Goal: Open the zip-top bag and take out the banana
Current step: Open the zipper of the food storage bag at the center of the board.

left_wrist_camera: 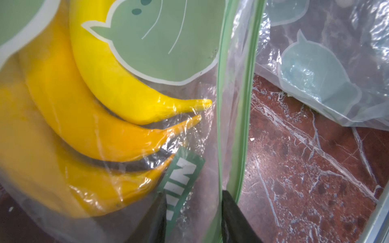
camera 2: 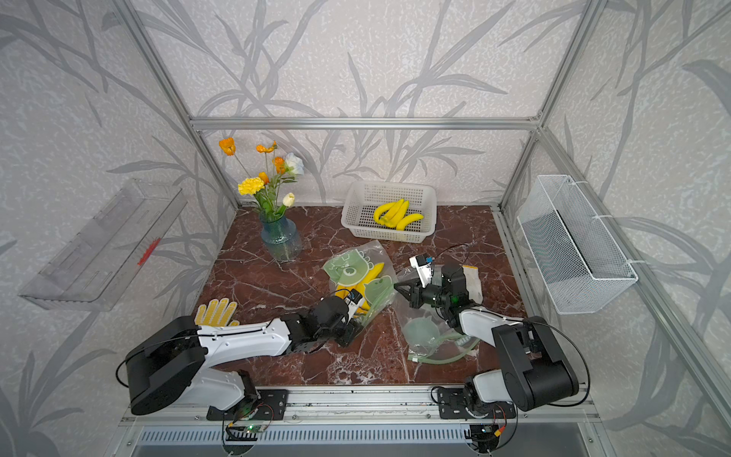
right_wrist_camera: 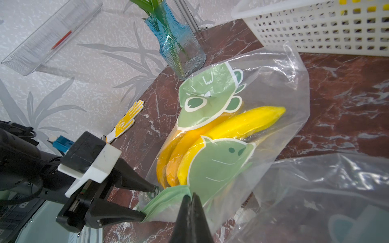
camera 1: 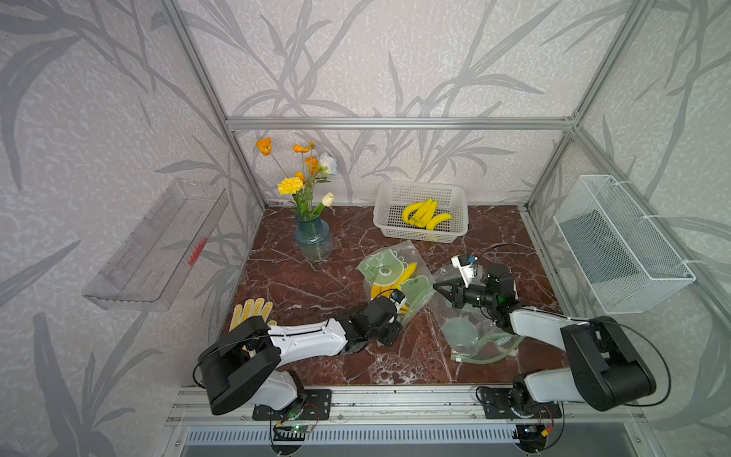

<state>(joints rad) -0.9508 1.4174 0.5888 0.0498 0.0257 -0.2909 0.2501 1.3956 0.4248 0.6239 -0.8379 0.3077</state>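
Left arm reaches long and low across the marble table, its left gripper turned sideways with jaws apart, straddling the green zip strip of the zip-top bag. From the opposite side the right arm folds in at the elbow, and its right gripper has jaws pressed together, pinching that same strip (green film bunches at the tips). The banana bunch lies inside the bag, mid-table, in front of the white basket
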